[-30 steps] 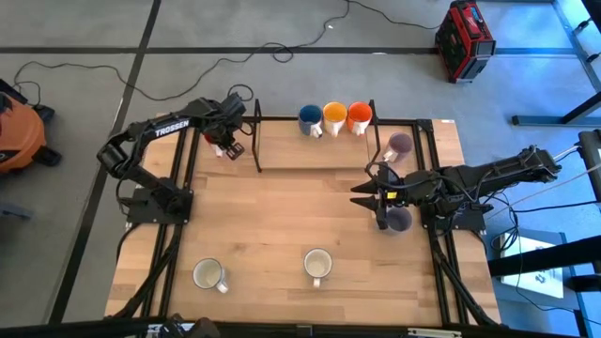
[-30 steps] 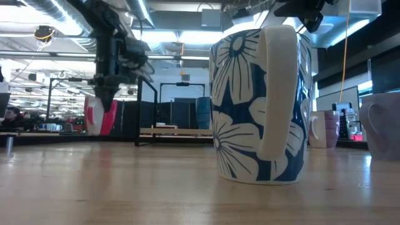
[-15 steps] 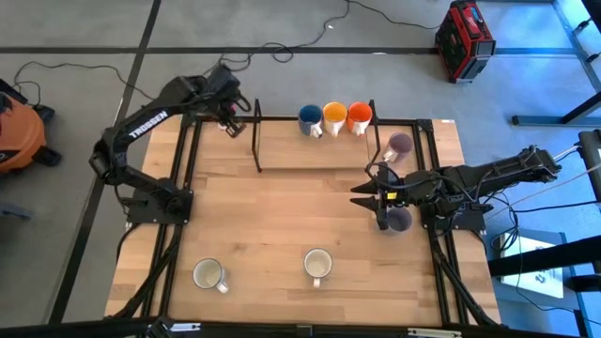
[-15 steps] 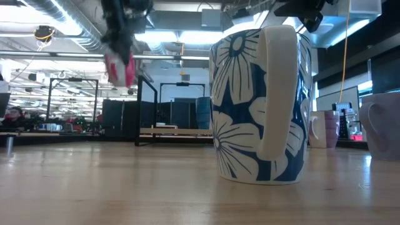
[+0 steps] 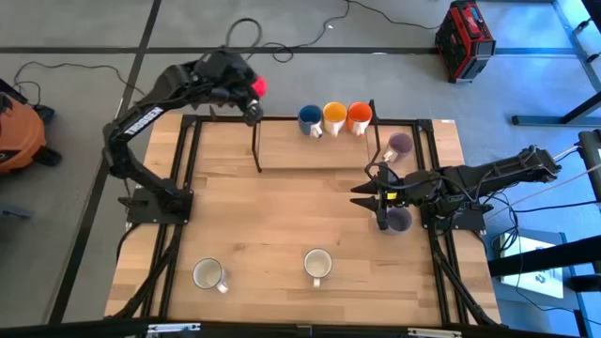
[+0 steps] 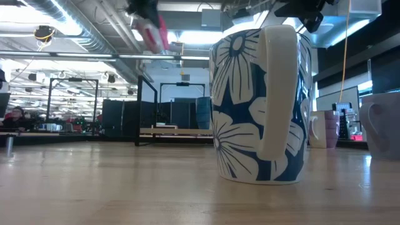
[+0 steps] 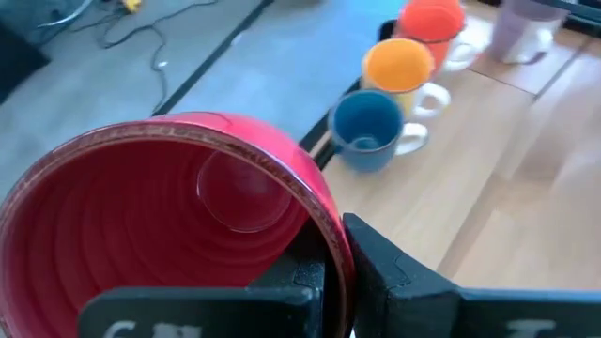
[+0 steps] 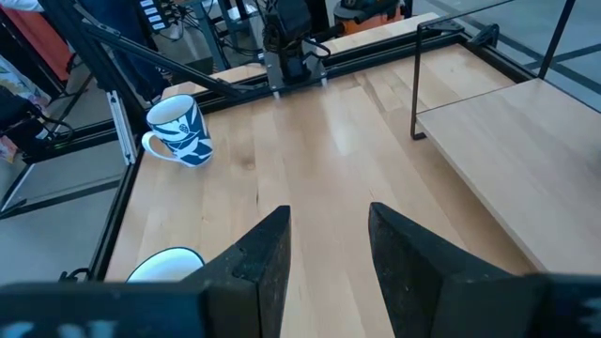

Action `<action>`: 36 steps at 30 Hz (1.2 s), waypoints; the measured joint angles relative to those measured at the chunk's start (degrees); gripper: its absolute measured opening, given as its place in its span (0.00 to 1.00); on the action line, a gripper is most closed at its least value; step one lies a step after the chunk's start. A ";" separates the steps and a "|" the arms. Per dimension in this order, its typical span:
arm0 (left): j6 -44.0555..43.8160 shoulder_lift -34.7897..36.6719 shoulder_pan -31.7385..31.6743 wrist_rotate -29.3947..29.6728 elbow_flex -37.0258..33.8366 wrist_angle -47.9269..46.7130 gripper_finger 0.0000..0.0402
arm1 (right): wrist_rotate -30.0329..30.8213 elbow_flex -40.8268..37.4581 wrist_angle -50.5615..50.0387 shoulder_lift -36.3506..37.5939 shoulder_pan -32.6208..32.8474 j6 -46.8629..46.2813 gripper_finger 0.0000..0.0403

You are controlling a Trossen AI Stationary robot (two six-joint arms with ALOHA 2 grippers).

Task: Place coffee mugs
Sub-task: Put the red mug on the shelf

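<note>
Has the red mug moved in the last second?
Yes. The left gripper, shut on the red mug, carried it from beside the rack's left post toward the blue mug.

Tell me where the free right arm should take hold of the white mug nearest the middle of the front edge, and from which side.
Probably by the rim, from straight above. The white mug stands upright with its mouth open to the top, so one finger can go inside and one outside the wall. Take the wall opposite the handle, which points toward the table's front edge. The right hand is open and holds nothing.
</note>
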State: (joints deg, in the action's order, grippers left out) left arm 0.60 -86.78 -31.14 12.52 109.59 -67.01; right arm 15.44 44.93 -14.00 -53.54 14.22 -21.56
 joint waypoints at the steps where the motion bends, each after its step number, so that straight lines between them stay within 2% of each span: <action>1: 0.01 -1.75 0.67 -0.04 1.73 -0.46 0.03 | 0.00 0.00 0.00 0.00 0.00 0.00 0.33; 7: 1.10 -12.80 2.06 -0.27 12.22 -4.52 0.03 | 0.49 0.00 0.00 0.00 0.00 -0.51 0.33; 12: -0.36 -21.18 0.44 -1.64 16.80 -7.01 0.04 | 0.50 0.00 0.00 0.00 0.00 -1.00 0.33; 16: -1.59 -26.07 -1.10 -5.83 17.12 -8.19 0.04 | 0.54 0.00 0.00 0.00 0.01 -1.60 0.33; 20: -1.79 -30.33 -2.78 -5.65 17.10 -10.38 0.04 | 0.57 0.00 0.01 0.00 0.00 -2.21 0.33; 26: -1.49 -35.35 -4.52 -8.43 17.10 -9.22 0.04 | 0.59 0.00 0.02 0.00 0.00 -2.21 0.33; 36: 1.10 -40.06 -5.21 -8.80 17.10 -8.18 0.05 | 1.68 0.00 0.04 0.00 0.01 -2.21 0.33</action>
State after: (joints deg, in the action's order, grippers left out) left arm 1.70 -126.84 -36.35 3.73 126.69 -75.18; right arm 17.12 44.93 -13.96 -53.54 14.23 -23.77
